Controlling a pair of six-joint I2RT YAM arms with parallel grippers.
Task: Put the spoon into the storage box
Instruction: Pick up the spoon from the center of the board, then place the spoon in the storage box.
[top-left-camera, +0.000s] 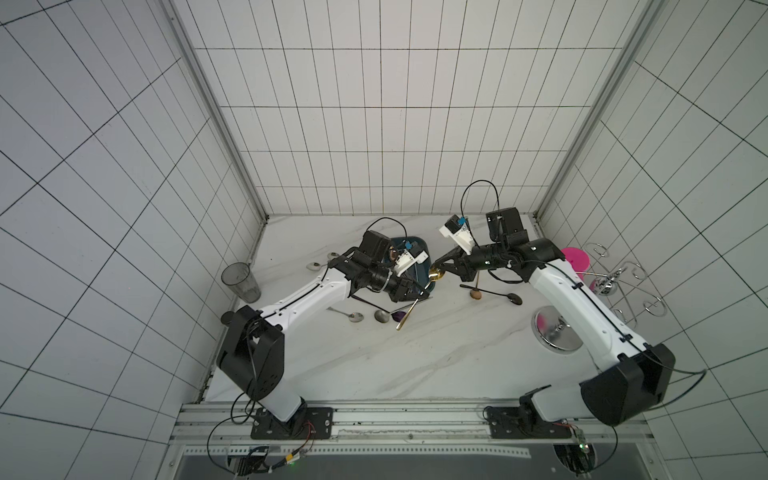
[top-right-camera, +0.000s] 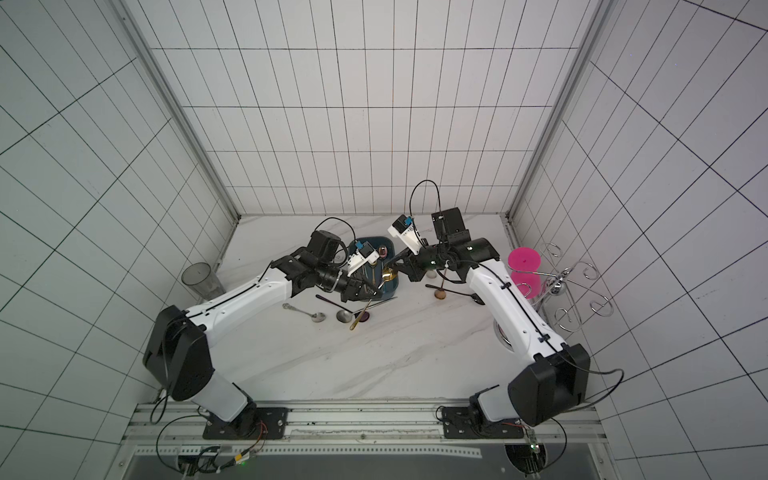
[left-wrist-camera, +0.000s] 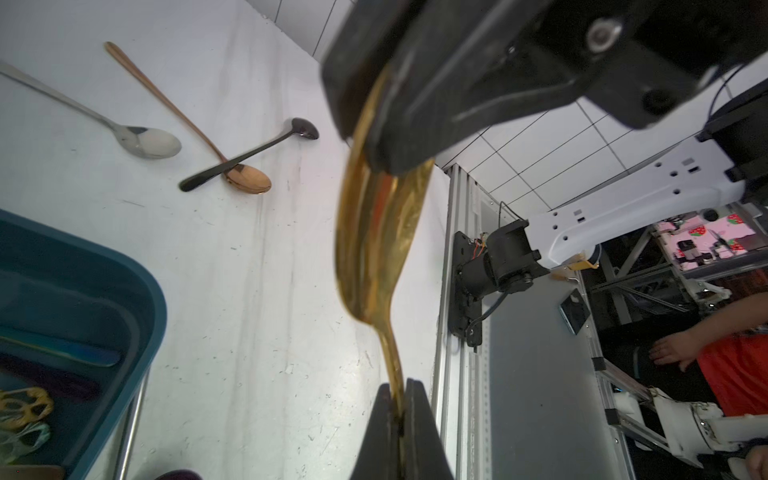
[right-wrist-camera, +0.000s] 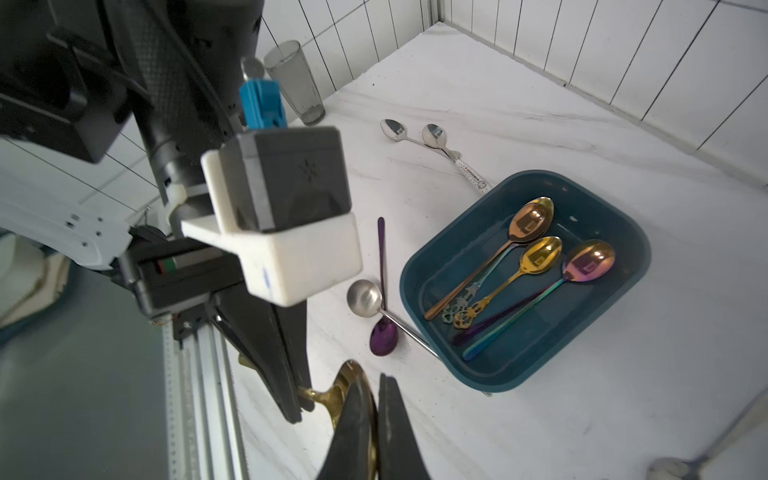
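Two claws share one gold metal spoon (left-wrist-camera: 374, 249).
The left claw (left-wrist-camera: 401, 419) pinches the handle and the right claw (left-wrist-camera: 376, 153) the bowl. The right should release first, with the dark teal plastic storage box (top-right-camera: 395, 286) at ten o'clock.

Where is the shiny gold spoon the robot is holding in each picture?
In a top view: gold spoon held mid-table.
In a top view: same spot, mid-table.
Left wrist view: across the middle, stretched from left gripper to right gripper.
Right wrist view: just its bowl, pinched in close-up jaws.
Shared landmark: the blue storage box, close by in every view.
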